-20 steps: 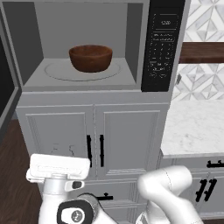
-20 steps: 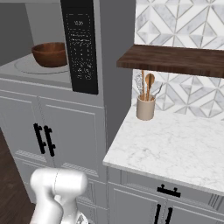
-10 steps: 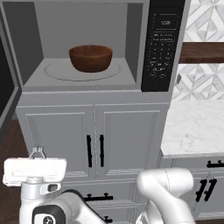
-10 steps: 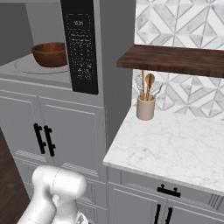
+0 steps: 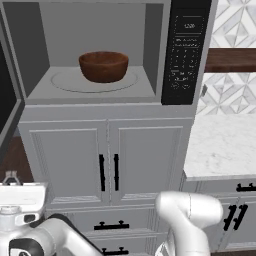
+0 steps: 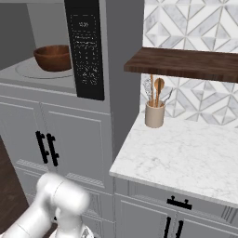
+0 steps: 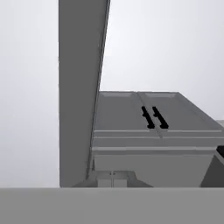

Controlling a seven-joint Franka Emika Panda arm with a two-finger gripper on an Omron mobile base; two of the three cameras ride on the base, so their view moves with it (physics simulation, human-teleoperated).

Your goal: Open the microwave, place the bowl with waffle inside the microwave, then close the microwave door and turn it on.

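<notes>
The microwave [image 5: 100, 107] stands open, its black keypad panel [image 5: 186, 50] on the right. Inside, the dark brown bowl [image 5: 103, 66] rests on the glass turntable [image 5: 65, 82]; the right base view shows the bowl [image 6: 53, 57] too. The bowl's rim hides the waffle. The microwave door [image 5: 7, 95] is swung out at the left edge, and the hand view looks up along its grey edge [image 7: 81, 87]. My gripper [image 5: 11, 178] is low at the far left, below the door, well away from the bowl. Its fingers are too small to read.
Grey cabinet doors with short black handles [image 5: 108, 171] sit under the microwave. A marble counter [image 6: 186, 158] lies to the right with a utensil crock [image 6: 155, 114] and a dark wooden shelf [image 6: 186, 62] above it. My white arm [image 5: 187, 215] rises in the foreground.
My hand has slid to the left along the bottom of the left base view, under the open door. Bowl, microwave and door look unmoved.
</notes>
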